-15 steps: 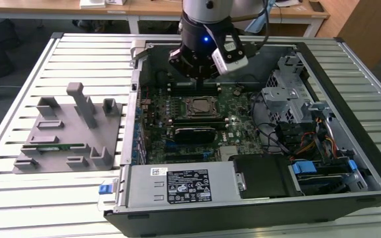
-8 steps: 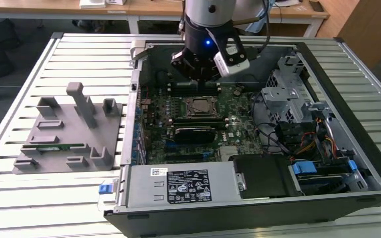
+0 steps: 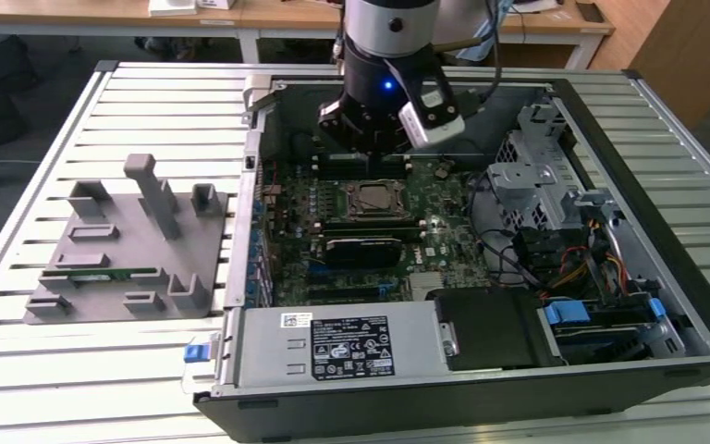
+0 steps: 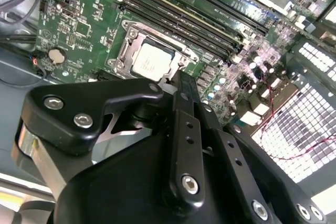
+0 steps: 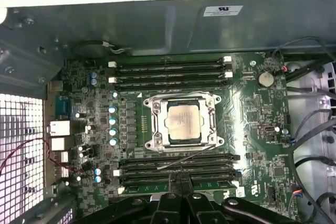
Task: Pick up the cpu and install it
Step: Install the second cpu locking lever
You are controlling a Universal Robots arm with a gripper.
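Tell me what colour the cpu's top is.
Silvery-white metal; the cpu sits in the motherboard socket, clearest in the first wrist view.

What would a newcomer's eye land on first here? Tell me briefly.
The cpu, silvery and square, sits in its socket mid-motherboard between memory slots. The black gripper hangs above the board, beside the socket. In the exterior view, a grey fixture plate lies on the exterior view's left of the open computer case.

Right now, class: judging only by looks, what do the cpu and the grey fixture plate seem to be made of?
The cpu, lying in the motherboard socket, seems to have a brushed metal top: silvery, with a soft sheen. The grey fixture plate looks like matte plastic, possibly printed: uniform dull grey, no glint. Neither is certain.
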